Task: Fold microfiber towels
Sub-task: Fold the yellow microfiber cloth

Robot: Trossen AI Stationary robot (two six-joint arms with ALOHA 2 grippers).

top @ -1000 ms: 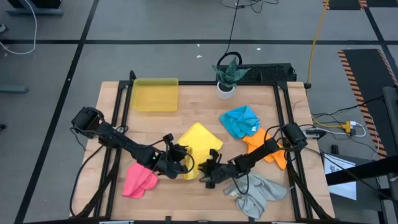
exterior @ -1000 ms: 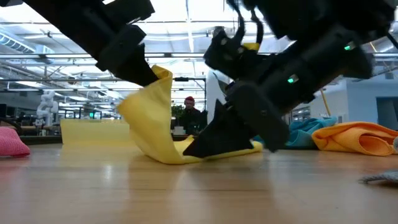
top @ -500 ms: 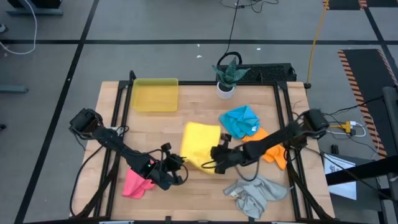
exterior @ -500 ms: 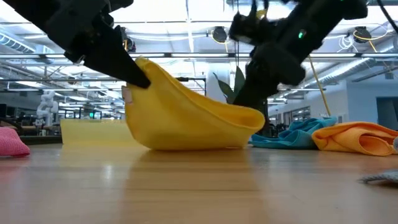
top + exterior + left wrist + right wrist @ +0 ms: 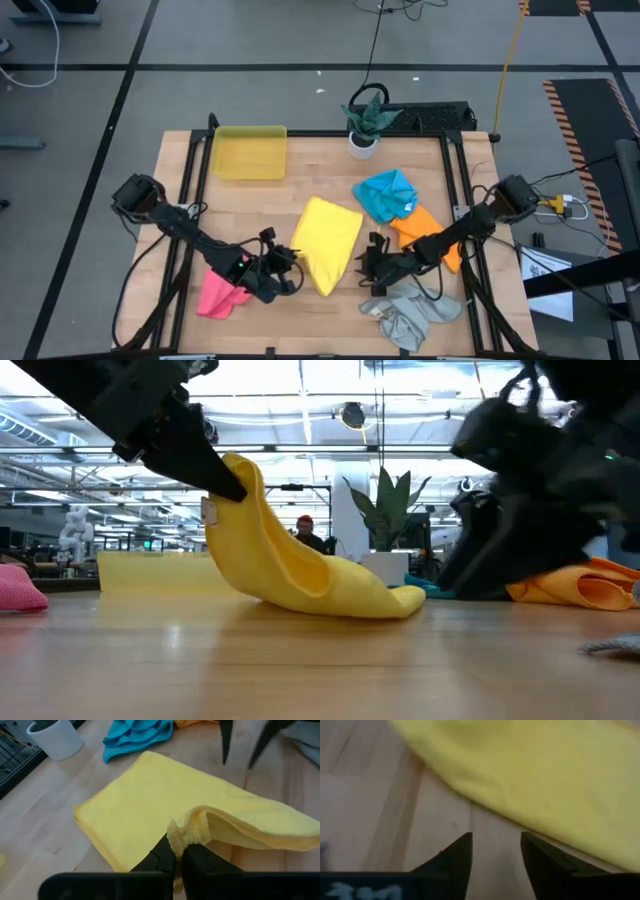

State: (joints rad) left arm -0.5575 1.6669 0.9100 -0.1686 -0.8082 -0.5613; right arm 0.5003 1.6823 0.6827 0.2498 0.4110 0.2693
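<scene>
The yellow towel (image 5: 325, 243) lies mid-table, its near left corner raised and the rest sloping down onto the wood (image 5: 330, 588). My left gripper (image 5: 290, 275) is shut on that raised corner. My right gripper (image 5: 368, 266) stands open just off the towel's right edge, nothing between its fingers (image 5: 455, 862). The pink towel (image 5: 222, 293) lies crumpled at the near left. The blue towel (image 5: 388, 195) and the orange towel (image 5: 432, 232) lie bunched on the right, and the grey towel (image 5: 410, 312) at the near right. My left gripper pinches a bunched bit of the yellow towel's hemmed edge (image 5: 189, 833) between its two fingers (image 5: 162, 854), at the near left corner. The fingers slant down at it from the table's left near side. That corner (image 5: 232, 482) is held up; the rest trails slack down onto the table.
A translucent yellow tray (image 5: 249, 152) sits at the far left. A potted plant (image 5: 364, 126) stands at the far edge. Bare wood shows between the tray and the yellow towel, and along the near edge between the pink and grey towels. A person shows in the room behind.
My right gripper carried the yellow towel's near right part up and toward the far edge, let it go, and drew back toward the near right. That part has dropped flat. My left gripper keeps its corner raised, shifted slightly left.
</scene>
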